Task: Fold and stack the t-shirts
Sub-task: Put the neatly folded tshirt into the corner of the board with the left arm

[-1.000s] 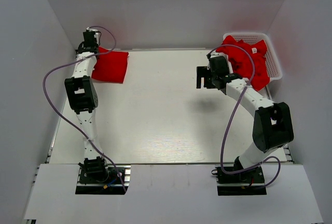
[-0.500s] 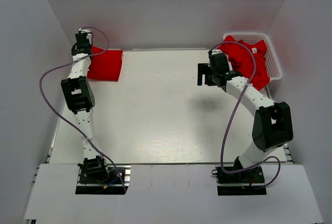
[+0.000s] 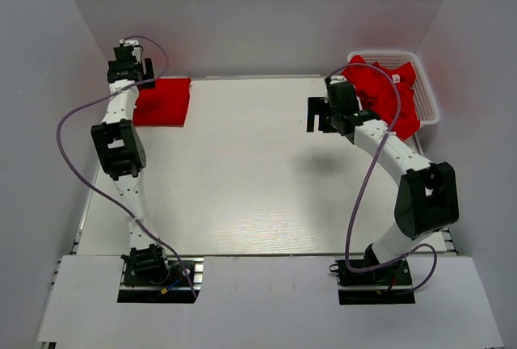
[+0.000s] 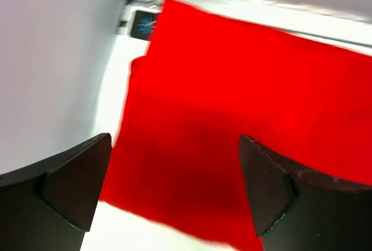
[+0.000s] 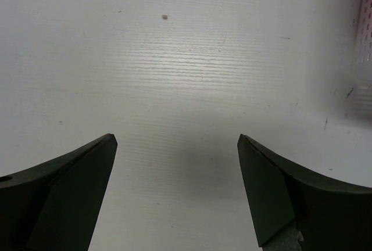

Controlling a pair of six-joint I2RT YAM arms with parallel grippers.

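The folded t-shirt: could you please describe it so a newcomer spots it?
On the white table, look to the far-left corner, by the left gripper. The folded t-shirt lies flat there, a red rectangle, unlike the crumpled shirts in the basket.

Light: bright, even, overhead; soft sheen on table point(image 3: 242, 212), lower centre of top view.
Shadows: faint grey patch at centre right; dark patch on shirt point(image 4: 192, 169), lower centre.
Blur: left wrist view smeared; fingers point(image 5: 64, 187) sharp.
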